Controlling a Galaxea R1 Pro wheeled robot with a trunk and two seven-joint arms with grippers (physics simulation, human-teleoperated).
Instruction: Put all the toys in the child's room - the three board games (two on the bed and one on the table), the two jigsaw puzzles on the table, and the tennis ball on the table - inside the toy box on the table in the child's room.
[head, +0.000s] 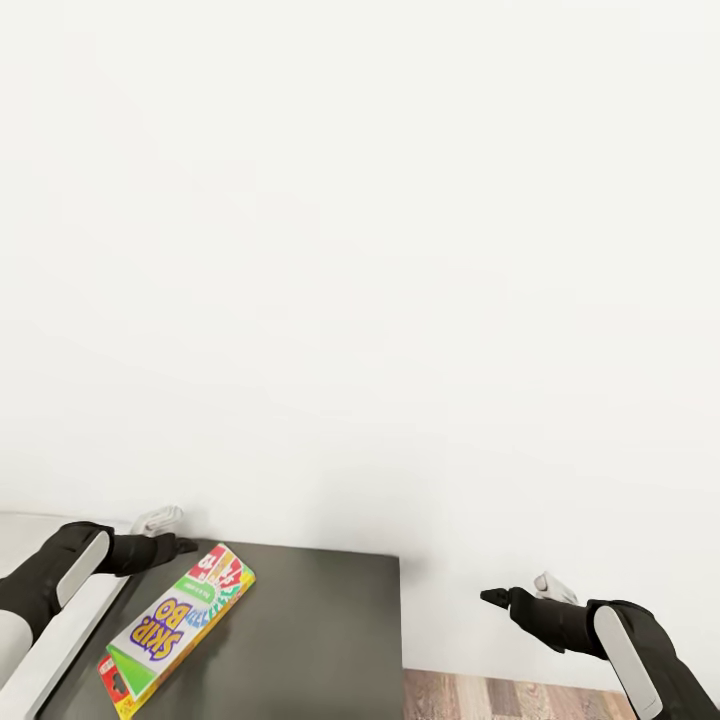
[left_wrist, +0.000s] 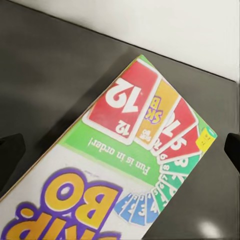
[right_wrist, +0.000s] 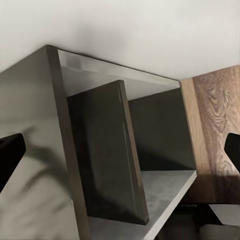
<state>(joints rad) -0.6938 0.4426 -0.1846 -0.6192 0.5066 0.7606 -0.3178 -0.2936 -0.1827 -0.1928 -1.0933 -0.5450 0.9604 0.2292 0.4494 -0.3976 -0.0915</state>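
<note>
One board game (head: 180, 625), a flat green-red box with yellow "SKIP BO" letters, lies flat on the dark grey section of the table (head: 320, 640). My left gripper (head: 172, 535) hovers at the box's far end, by the wall. In the left wrist view the box (left_wrist: 125, 165) spreads between the two dark fingertips (left_wrist: 10, 155), which stand wide apart without touching it; the gripper is open. My right gripper (head: 515, 592) hangs in the air to the right of the table, open and holding nothing. The toy box, bed, puzzles and ball are out of view.
A blank white wall (head: 360, 250) rises right behind the table. A paler, higher surface (head: 30, 535) adjoins the dark section on the left. Wood floor (head: 500, 695) lies right of the table. The right wrist view looks at the table's dark side panel (right_wrist: 105, 155) and shelf.
</note>
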